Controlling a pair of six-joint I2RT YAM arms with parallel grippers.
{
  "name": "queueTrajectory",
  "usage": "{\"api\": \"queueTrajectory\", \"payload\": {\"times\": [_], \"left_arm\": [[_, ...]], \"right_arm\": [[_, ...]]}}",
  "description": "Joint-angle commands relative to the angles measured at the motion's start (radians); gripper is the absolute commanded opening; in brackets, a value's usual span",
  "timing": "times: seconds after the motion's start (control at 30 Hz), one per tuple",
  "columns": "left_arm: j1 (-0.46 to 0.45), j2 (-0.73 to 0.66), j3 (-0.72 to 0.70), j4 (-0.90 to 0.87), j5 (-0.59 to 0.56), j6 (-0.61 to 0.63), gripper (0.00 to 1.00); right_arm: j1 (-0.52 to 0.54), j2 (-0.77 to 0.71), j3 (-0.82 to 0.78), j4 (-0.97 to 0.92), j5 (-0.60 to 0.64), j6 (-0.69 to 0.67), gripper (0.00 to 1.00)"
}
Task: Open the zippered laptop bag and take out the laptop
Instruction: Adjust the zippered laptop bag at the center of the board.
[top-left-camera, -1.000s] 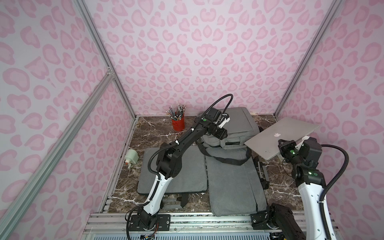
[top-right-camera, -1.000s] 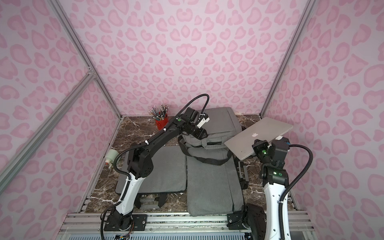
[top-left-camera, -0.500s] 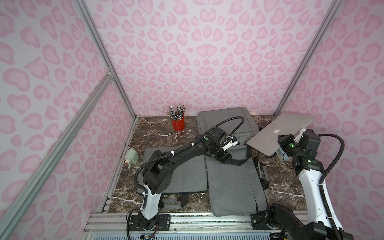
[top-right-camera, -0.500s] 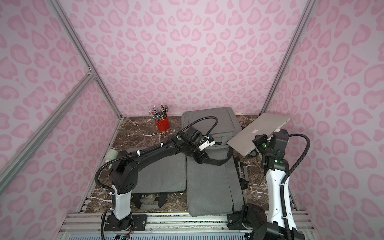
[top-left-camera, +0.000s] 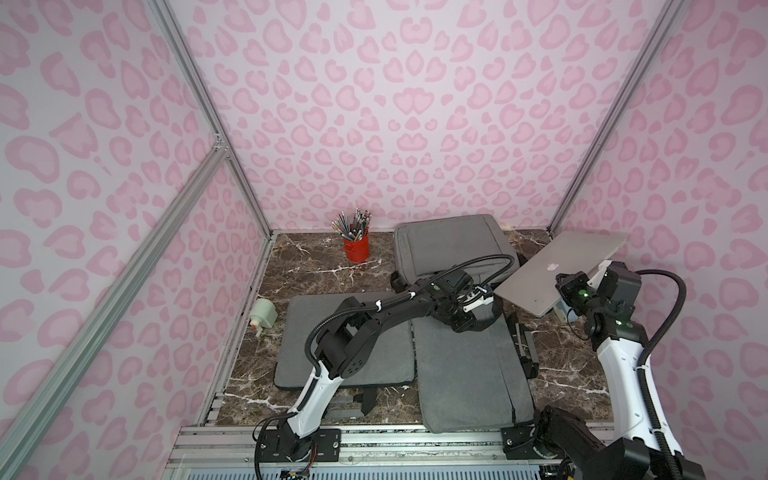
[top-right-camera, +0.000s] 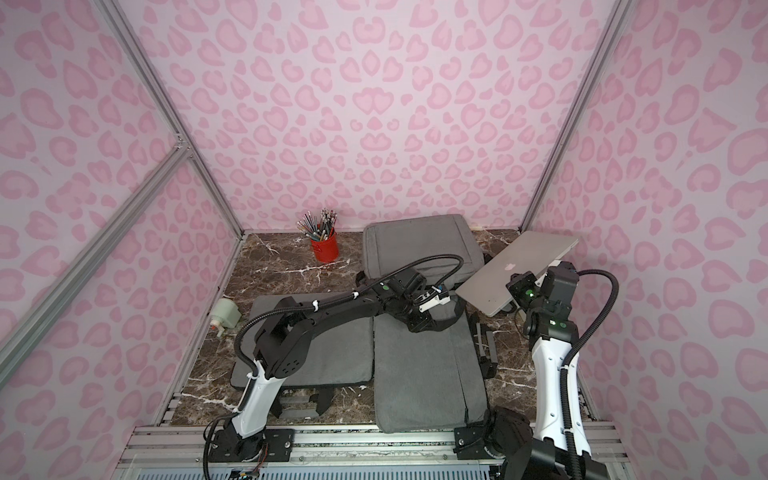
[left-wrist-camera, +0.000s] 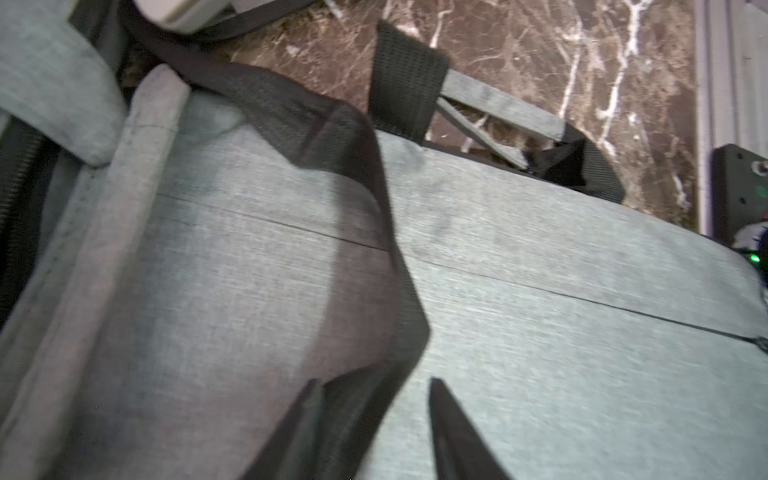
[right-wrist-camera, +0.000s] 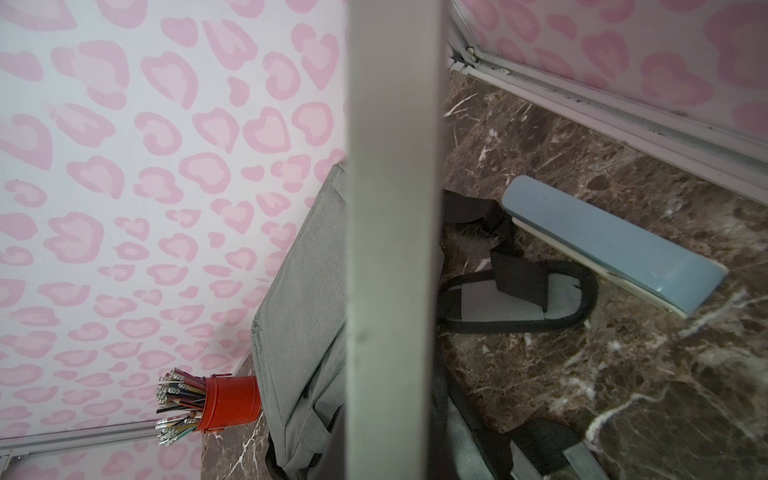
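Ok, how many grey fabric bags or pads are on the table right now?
3. The back bag lies by the wall; the left pad and right pad lie flat side by side in front. Those two may be joined.

A red cup (top-left-camera: 356, 249) packed with pencils (top-left-camera: 353, 220) stands at eleven o'clock on the brown marble tabletop (top-left-camera: 316, 270), against the pink-patterned back wall (top-left-camera: 395, 124). At nine o'clock a pale green dispenser (top-left-camera: 263, 314) lies by the edge. A blue-grey case (right-wrist-camera: 611, 243) lies at three o'clock.
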Motion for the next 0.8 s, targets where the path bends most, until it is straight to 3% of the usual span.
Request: {"api": "queueTrajectory", "payload": {"times": [0.0, 0.13, 0.3, 0.43, 0.63, 0.77], "left_arm": [[-0.001, 0.021, 0.029, -0.005, -0.063, 0.022, 0.23], [-0.001, 0.038, 0.054, -0.038, -0.090, 0.060, 0.29], [-0.001, 0.026, 0.059, -0.056, 0.050, 0.070, 0.46], [-0.003, 0.009, 0.024, 0.028, 0.124, 0.034, 0.55], [-0.007, 0.073, 0.084, 0.012, 0.139, 0.019, 0.56], [-0.009, 0.111, 0.134, -0.028, 0.098, 0.025, 0.47]], "right_arm": [[-0.005, -0.014, -0.006, 0.138, -0.025, -0.020, 0.00], [-0.015, -0.022, -0.013, 0.135, -0.032, -0.023, 0.00], [-0.036, -0.025, -0.013, 0.125, -0.043, -0.036, 0.00], [-0.049, -0.030, -0.024, 0.124, -0.055, -0.039, 0.00], [-0.057, -0.038, -0.038, 0.118, -0.064, -0.043, 0.00], [-0.057, -0.041, -0.048, 0.125, -0.071, -0.040, 0.00]]}}
